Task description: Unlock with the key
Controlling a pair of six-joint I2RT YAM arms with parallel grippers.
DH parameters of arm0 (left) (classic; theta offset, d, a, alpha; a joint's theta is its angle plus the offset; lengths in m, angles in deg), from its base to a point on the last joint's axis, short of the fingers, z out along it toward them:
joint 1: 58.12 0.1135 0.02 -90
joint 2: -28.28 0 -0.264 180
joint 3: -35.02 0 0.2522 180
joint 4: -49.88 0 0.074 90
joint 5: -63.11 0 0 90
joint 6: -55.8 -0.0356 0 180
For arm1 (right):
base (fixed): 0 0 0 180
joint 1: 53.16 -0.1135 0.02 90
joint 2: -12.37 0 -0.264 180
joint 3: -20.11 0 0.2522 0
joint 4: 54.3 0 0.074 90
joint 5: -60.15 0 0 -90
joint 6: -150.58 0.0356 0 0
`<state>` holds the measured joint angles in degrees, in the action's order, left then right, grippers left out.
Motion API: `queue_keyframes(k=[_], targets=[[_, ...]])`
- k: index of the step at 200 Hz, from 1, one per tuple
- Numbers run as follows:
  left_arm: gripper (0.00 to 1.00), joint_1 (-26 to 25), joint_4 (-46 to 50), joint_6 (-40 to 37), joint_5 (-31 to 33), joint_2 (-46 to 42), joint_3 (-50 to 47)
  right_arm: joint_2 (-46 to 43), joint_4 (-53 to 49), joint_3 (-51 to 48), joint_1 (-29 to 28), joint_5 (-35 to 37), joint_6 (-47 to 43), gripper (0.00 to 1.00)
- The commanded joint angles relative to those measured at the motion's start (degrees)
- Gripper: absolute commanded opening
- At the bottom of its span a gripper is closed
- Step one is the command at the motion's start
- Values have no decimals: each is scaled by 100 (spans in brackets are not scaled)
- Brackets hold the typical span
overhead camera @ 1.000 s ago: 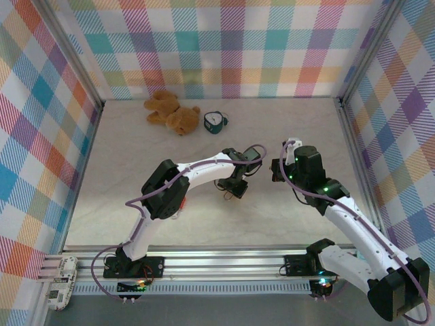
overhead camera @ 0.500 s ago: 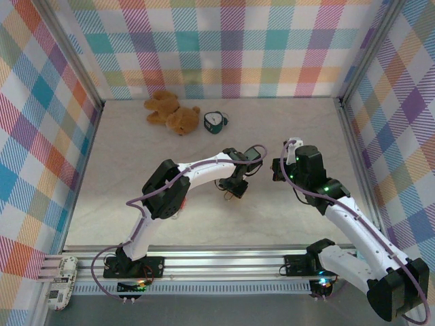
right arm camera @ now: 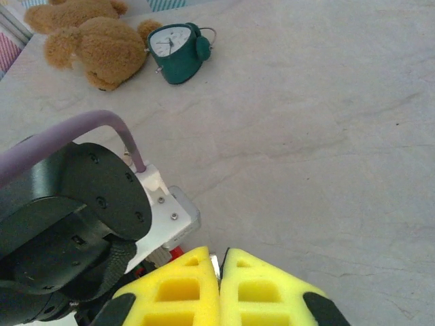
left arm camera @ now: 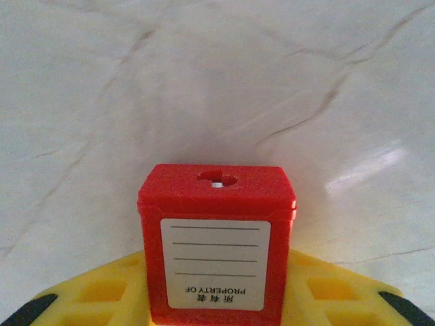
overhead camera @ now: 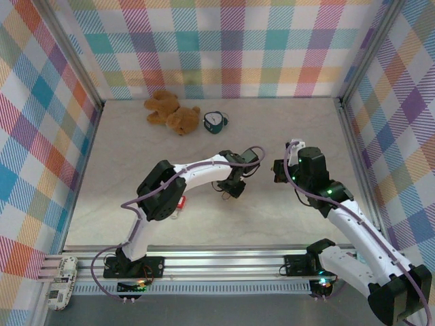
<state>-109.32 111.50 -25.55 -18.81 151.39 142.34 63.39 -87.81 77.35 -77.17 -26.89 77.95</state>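
The marbled surface [overhead camera: 136,156] carries a teddy bear [overhead camera: 170,112] and a green alarm clock [overhead camera: 215,121] at its far edge. The left pincer [overhead camera: 231,187] grips a red padlock [left arm camera: 216,244], keyhole outward. Nearby, the right pincer [right arm camera: 219,257], pressed narrow, pinches what seems the key [right arm camera: 215,263].

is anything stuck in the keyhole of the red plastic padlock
No, the keyhole on the red plastic padlock shows an open slot with nothing in it.

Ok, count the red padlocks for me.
2. One padlock sits in the left gripper; the second padlock lies on the table beside the left arm's elbow. Others may be hidden.
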Motion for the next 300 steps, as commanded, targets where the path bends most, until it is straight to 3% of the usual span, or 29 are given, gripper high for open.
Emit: queue_keyframes(k=[1,93,136,172,196,300], targets=[[33,127,-336,-196,719,-658,-662,-161,-139,187,26,-230,133,0],[32,-58,-4874,-749,874,-4017,-4275,33,246,632,-144,-1146,852,0],[35,-315,-6343,-1358,1014,-5480,-5536,507,473,1113,-1046,-951,923,0],[35,-364,-7077,-1687,1087,-6346,-6453,1129,783,1527,-1759,-833,866,0],[35,-364,-6969,-1743,1099,-6629,-6622,1547,910,1751,-2025,-786,779,0],[35,-373,-7022,-1843,986,-6712,-6702,2148,1060,2112,-2292,-744,854,0]])
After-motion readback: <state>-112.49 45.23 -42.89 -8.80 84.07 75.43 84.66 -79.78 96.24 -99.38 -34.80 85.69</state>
